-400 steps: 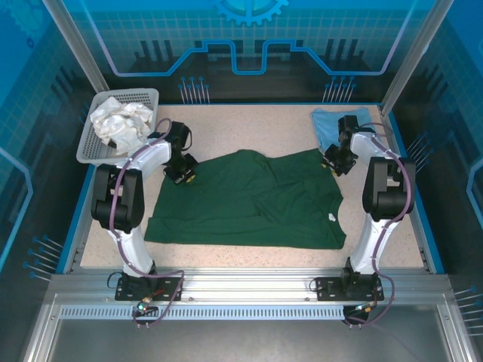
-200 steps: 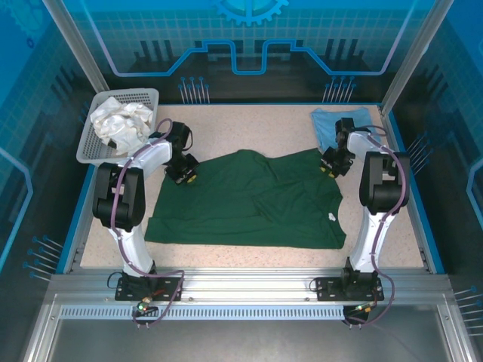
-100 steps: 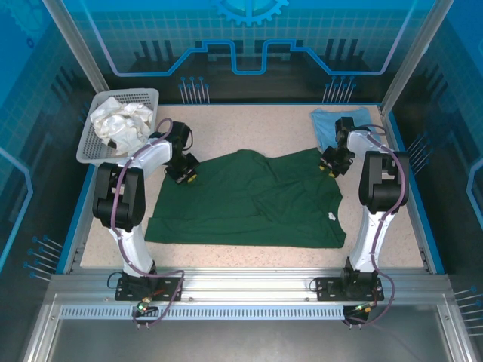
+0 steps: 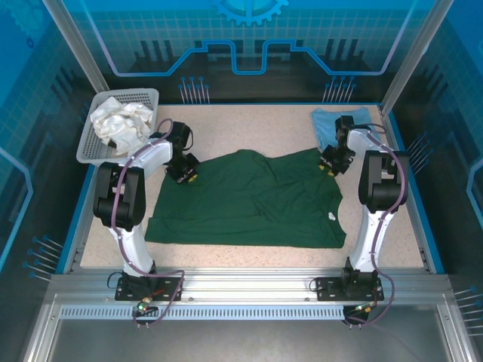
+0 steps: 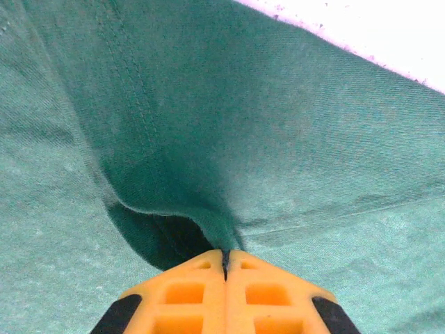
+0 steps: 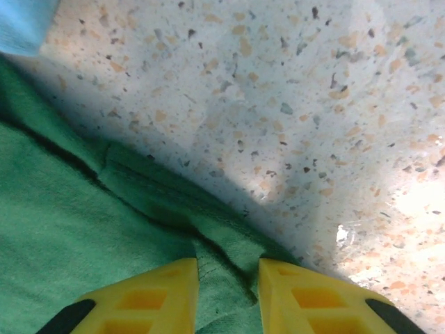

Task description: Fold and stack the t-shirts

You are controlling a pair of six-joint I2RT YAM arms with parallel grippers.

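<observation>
The left claw [image 5: 224, 254] is pinched shut on the far-left edge of the dark green t-shirt [image 4: 249, 204], which lies spread on the table [image 4: 249, 124]. The right claw [image 6: 228, 268] stands narrowly apart astride the shirt's far-right hem, seemingly not biting. A lift now could drop that side. The right arm hides part of the light blue t-shirt [image 4: 324, 124] at far right.

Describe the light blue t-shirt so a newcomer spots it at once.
On the speckled table, look to the far right corner. The light blue t-shirt lies there, partly hidden by the right arm. It is the only pale blue cloth: the dark green t-shirt covers the middle, the white cloth sits in the basket far left.
</observation>
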